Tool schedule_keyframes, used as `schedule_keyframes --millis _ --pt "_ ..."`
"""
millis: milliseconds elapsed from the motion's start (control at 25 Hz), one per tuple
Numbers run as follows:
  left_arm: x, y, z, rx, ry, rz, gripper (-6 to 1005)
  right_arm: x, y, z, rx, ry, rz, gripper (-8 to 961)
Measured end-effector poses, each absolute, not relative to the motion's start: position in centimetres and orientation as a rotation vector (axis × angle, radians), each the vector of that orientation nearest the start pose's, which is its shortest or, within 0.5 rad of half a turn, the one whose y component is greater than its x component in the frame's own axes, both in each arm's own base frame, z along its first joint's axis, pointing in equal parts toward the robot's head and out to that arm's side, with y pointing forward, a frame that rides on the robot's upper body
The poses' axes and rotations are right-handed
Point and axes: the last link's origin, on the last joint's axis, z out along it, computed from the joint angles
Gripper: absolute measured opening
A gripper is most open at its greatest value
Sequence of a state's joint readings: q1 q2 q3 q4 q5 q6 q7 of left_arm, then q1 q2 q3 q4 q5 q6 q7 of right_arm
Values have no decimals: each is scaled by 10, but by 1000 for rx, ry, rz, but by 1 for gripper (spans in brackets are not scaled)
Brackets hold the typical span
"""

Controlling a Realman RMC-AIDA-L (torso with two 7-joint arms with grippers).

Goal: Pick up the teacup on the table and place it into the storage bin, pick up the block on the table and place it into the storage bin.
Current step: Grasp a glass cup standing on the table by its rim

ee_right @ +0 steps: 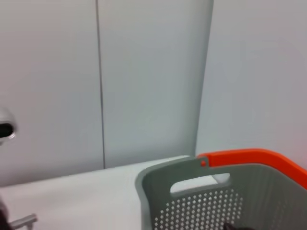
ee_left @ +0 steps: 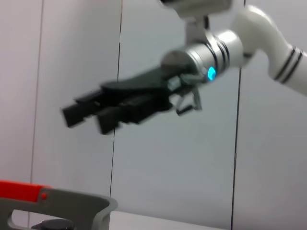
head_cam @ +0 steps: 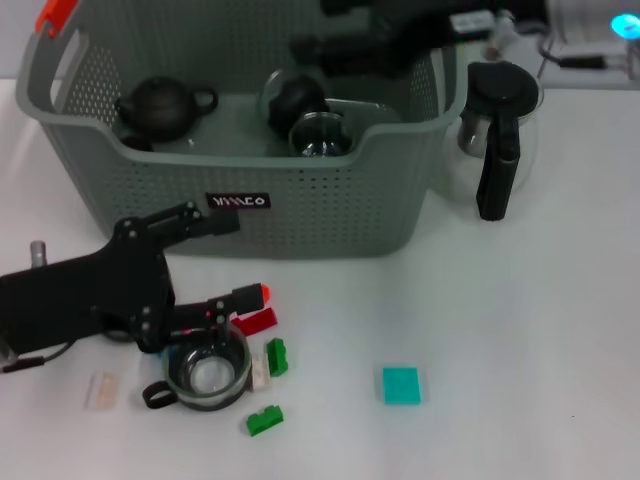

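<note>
Well above the near left part of the table [head_cam: 520,330], the left gripper [head_cam: 222,265] reaches toward the storage bin's front wall, its two black fingers spread apart with nothing between them; the upper finger [head_cam: 190,222] ends just under the bin's small black label [head_cam: 238,201], an orange-red block on the table shows just past the lower one's tip. Directly beneath that lower finger sits the teacup [head_cam: 206,373], a clear glass cup with a dark band and a small dark handle pointing left, standing upright on the table. Blocks lie around it: a red block [head_cam: 256,322] touching its far rim, a green block [head_cam: 276,356] just to its right, another green block [head_cam: 264,420] nearer the front edge, and a pale one [head_cam: 101,390] off to the left. A teal square [head_cam: 401,385] rests well apart to the right. The storage bin [head_cam: 330,215] stands behind all this, grey and perforated, with an orange clip [head_cam: 55,14] on its left handle (it holds a dark teapot [head_cam: 160,108] and some glassware). Beside the bin's right end stands a glass pitcher with a black lid and handle [head_cam: 497,130]. Over the middle of the bin's far wall hangs the right gripper [ee_left: 91,114], its fingers looking nearly together and holding nothing.
</note>
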State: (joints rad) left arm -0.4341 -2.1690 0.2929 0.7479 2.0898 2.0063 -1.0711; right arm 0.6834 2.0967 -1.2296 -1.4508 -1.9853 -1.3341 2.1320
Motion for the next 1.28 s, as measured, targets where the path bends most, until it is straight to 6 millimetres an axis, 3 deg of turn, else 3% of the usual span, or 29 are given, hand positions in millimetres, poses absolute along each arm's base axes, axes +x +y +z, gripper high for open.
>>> schedule_keyframes --millis 280,400,560,880,1280 --pt "-263 260 28 -2611 -254 -1108 831 107 349 35 -2760 109 631 688" --pt "-262 261 28 -2602 -251 -1119 831 127 337 32 -2777 85 664 741" --pt "-262 261 28 -2604 -269 -1124 831 152 321 27 -2830 38 711 739" --pt "-261 265 32 -2621 -342 -1126 831 195 311 14 -2861 7 766 740" --pt "-256 274 52 -2684 -470 -965 831 210 308 -4 -2943 36 669 731"
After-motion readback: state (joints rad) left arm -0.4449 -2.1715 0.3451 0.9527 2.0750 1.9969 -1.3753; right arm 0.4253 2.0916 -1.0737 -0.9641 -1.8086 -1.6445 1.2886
